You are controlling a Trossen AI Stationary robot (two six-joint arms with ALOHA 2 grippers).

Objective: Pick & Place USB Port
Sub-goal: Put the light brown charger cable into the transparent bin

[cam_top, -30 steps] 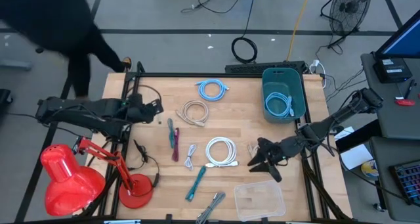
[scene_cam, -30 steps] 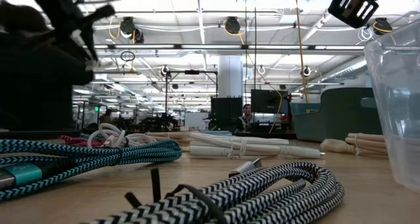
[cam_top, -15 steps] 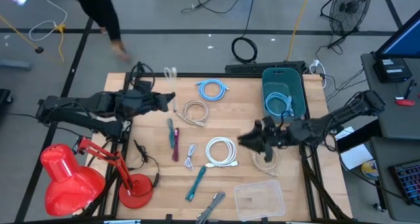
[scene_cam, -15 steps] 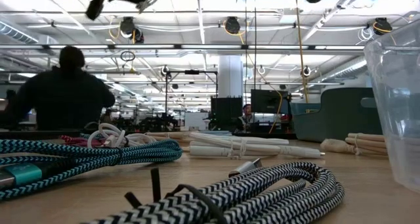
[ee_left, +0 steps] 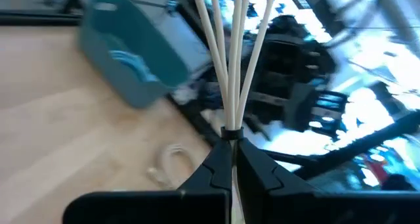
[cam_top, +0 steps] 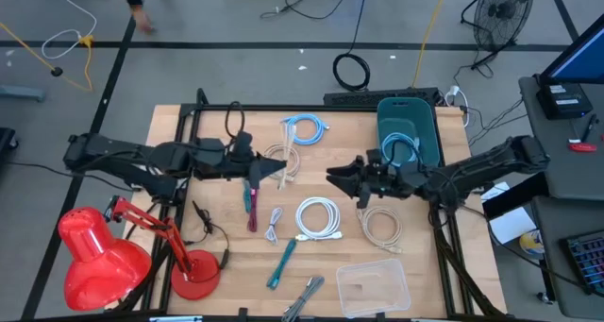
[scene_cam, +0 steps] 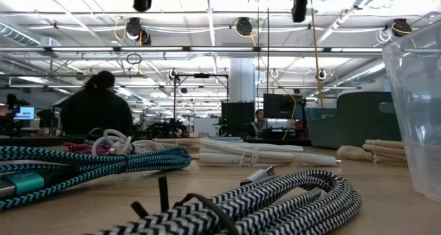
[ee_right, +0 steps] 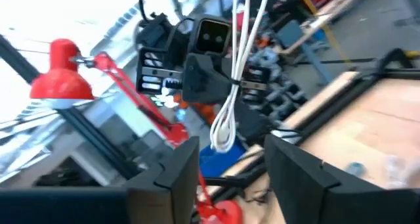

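A thin white bundled cable [cam_top: 286, 144] hangs in the air over the table's middle, with my left gripper [cam_top: 276, 168] shut on it. The right wrist view shows the same cable [ee_right: 231, 109] from the other side, its looped end lowest. My right gripper [cam_top: 340, 177] faces it from the table's right at a similar height. It is open, with nothing between its fingers [ee_right: 176, 178]. A teal bin [cam_top: 427, 124] at the far right holds a light-blue cable [cam_top: 400, 152]. My left gripper pinches the white cable at the dark tie [ee_left: 230, 131] around the bundle, between its two shut fingers. The fingers come about level from the table's left and lie across the bundle. The cable is lifted clear, with strands above the fingers and a loop [ee_right: 222, 137] hanging below.
On the table lie a beige coil [cam_top: 270, 161], a blue coil [cam_top: 307, 127], a white coil [cam_top: 319, 218], another beige coil [cam_top: 382, 226] and several small cables [cam_top: 251, 199]. A clear tub [cam_top: 373, 284] stands at the near edge, a red lamp [cam_top: 94, 251] at the near left.
My left gripper has gone toward the table's right and upward, tipping from pointing down to about level, with the white cable still held and swung up with it. My right gripper has risen from the near right toward the table's middle and tipped upward, facing the left gripper.
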